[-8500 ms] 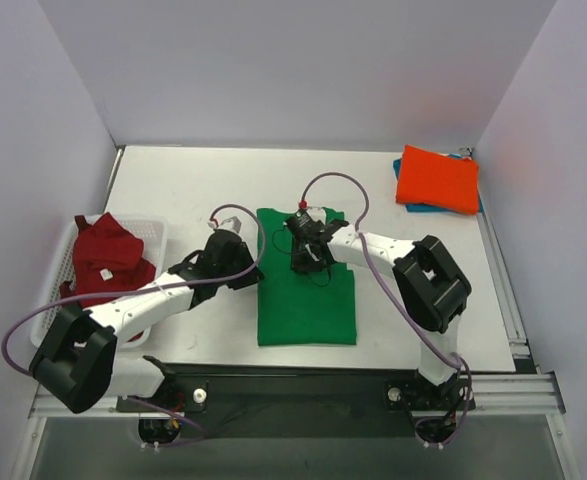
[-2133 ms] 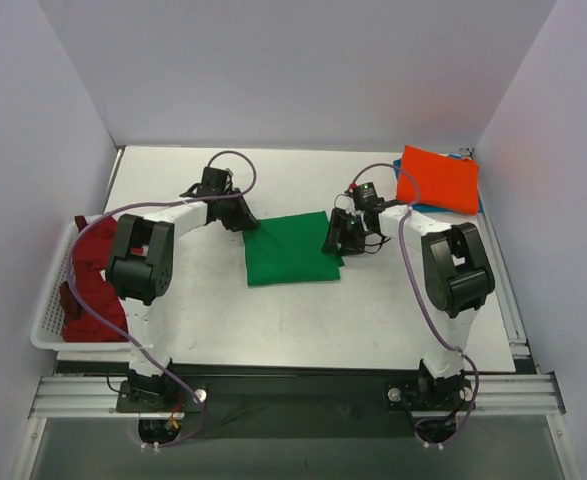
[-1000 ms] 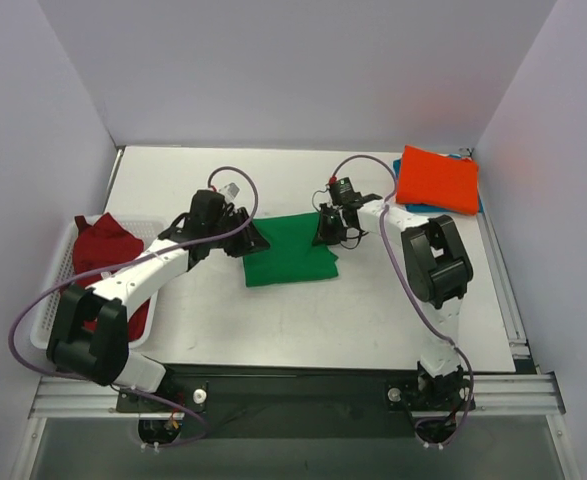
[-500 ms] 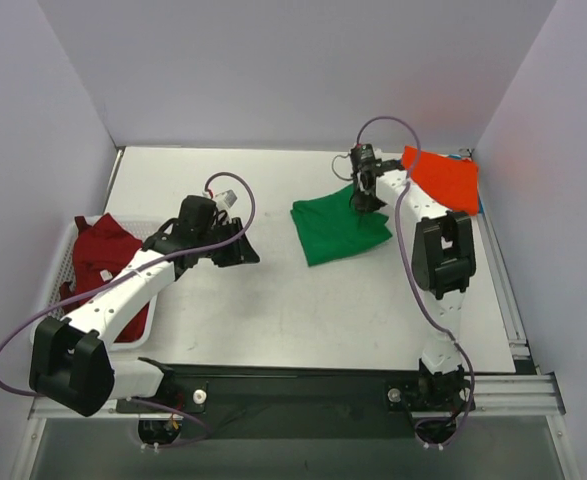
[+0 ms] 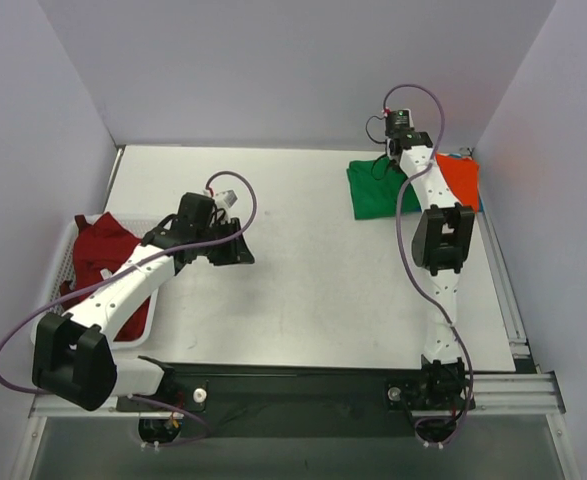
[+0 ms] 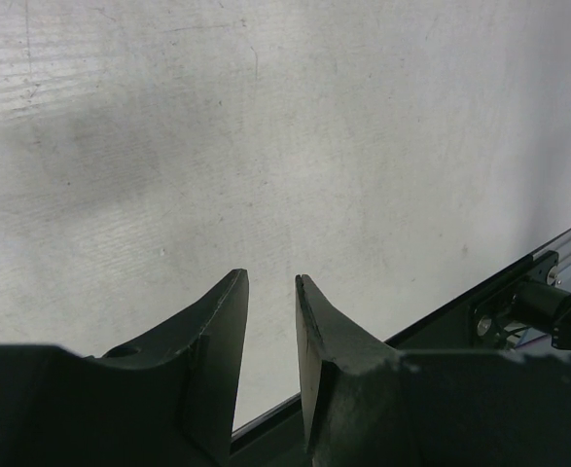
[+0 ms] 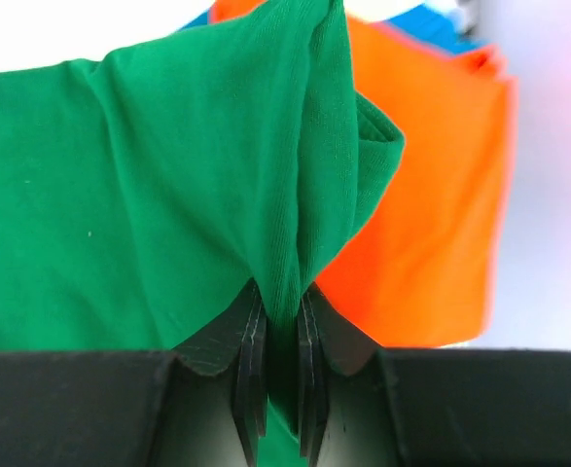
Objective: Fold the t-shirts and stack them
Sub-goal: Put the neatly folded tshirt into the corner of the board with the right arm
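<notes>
White table [image 5: 313, 300] bears basket [image 5: 48, 300] and blue shirt [image 7: 436, 24].

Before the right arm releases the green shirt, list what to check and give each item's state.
1. Right gripper grip on green shirt: ok, cloth is pinched between shut jaws.
2. Green shirt centred over orange shirt: not ok, the top view shows it mostly to the left of the orange one.
3. Green shirt flat: not ok, it is bunched and lifted at the grip.
4. Orange shirt flat on blue shirt: ok.
5. Left gripper out of the way: ok, it is empty, over the table.
6. Green shirt's underside folds neat: cannot tell.
</notes>
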{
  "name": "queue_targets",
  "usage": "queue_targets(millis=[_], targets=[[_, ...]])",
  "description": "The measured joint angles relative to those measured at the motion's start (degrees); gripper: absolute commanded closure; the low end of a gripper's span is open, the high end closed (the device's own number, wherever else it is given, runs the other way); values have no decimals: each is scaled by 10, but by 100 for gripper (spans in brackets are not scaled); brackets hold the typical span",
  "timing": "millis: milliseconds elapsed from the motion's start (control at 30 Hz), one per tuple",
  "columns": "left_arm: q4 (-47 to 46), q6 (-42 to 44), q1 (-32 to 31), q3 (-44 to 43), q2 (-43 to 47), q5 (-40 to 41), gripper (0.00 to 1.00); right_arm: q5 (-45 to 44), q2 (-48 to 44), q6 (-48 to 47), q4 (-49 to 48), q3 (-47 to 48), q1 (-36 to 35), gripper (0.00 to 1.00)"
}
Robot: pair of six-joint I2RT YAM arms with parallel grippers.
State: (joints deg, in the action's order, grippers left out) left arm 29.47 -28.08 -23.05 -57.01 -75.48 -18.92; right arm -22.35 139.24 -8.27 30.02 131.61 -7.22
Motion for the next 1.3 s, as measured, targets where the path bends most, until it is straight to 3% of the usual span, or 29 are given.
queue_targets(millis=[300, 900, 1300], targets=[[12, 26, 23, 0, -13, 0, 63, -26, 5, -85, -10, 87, 17, 100], [8, 29, 25, 11, -34, -26, 64, -36, -61, -118, -11, 81, 30, 100], [8, 29, 25, 13, -34, -26, 64, -51, -97, -122, -37, 23, 42, 100]])
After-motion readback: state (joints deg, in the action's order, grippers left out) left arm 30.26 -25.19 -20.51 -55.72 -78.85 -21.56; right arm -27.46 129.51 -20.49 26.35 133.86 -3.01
